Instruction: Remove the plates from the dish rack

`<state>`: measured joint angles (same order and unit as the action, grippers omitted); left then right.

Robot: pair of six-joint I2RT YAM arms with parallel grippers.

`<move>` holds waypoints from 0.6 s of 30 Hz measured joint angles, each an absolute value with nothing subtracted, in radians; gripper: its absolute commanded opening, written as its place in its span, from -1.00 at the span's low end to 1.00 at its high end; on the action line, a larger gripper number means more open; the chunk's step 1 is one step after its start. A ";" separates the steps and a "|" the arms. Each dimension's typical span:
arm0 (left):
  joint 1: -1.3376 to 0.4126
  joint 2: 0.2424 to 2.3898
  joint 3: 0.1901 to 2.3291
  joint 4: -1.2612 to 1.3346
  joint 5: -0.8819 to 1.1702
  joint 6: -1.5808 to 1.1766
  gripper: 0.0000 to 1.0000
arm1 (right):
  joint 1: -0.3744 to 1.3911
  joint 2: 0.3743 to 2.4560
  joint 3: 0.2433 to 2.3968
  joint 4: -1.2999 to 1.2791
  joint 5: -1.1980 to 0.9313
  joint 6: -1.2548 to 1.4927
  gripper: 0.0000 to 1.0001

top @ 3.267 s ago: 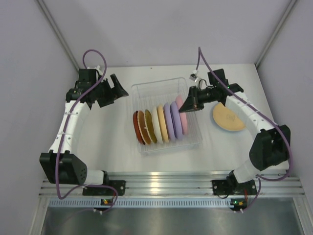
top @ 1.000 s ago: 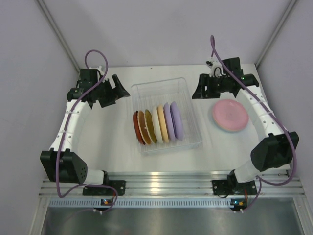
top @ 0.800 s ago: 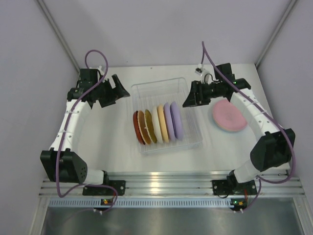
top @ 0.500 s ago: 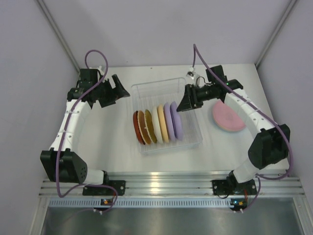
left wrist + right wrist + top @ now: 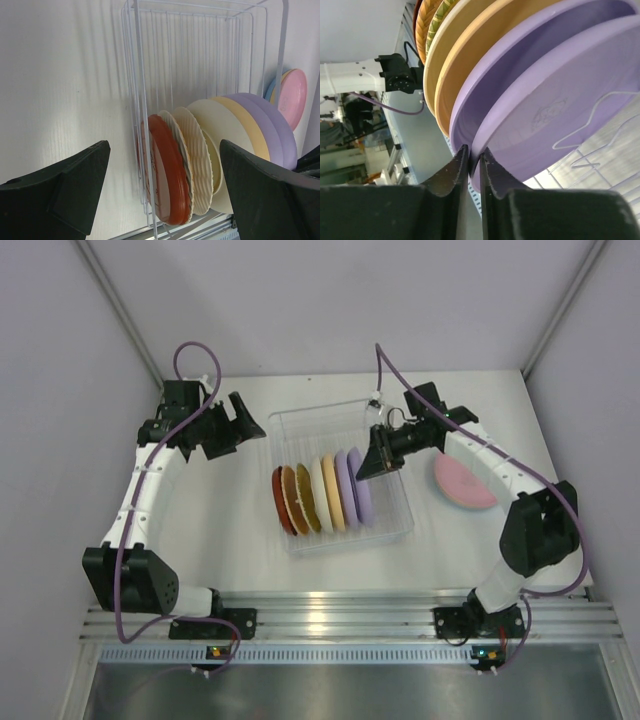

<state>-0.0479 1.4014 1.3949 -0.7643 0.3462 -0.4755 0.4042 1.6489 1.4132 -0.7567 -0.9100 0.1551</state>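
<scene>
The clear dish rack holds several plates on edge, from the red plate on the left to two lavender plates on the right. My right gripper is at the rack's right side. In the right wrist view it is shut on the rim of the outer lavender plate, which still stands in the rack. A pink plate lies on top of a small stack on the table to the right. My left gripper is open and empty beyond the rack's back left corner.
In the left wrist view the rack stands ahead with the red plate nearest, and the pink plate shows beyond it. The enclosure walls stand close at the back and sides. An aluminium rail runs along the near table edge.
The pink plate left the rack and now lies on the stack at the right. My right gripper came back left to the rack and closed on the outer lavender plate. The left arm has not moved.
</scene>
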 measured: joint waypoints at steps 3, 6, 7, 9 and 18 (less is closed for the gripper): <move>-0.048 1.401 1.395 -0.764 0.346 -0.476 0.93 | 0.404 1.649 1.413 -0.785 -0.924 0.163 -1.00; -0.048 1.401 1.395 -0.764 0.346 -0.476 0.93 | 0.404 1.650 1.414 -0.802 -0.944 0.154 -1.00; -0.048 1.401 1.395 -0.764 0.346 -0.476 0.93 | 0.404 1.651 1.417 -0.811 -0.955 0.147 -1.00; -0.048 1.401 1.395 -0.764 0.346 -0.476 0.93 | 0.400 1.655 1.434 -0.826 -0.988 0.136 -1.00; -0.048 1.401 1.395 -0.764 0.346 -0.475 0.93 | 0.289 1.641 1.599 -0.790 -1.141 0.167 -1.00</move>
<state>-0.0479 1.4010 1.3952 -0.7639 0.3458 -0.4751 0.2893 1.6409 1.5986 -0.7898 -1.1408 0.1673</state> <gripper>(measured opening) 0.963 0.025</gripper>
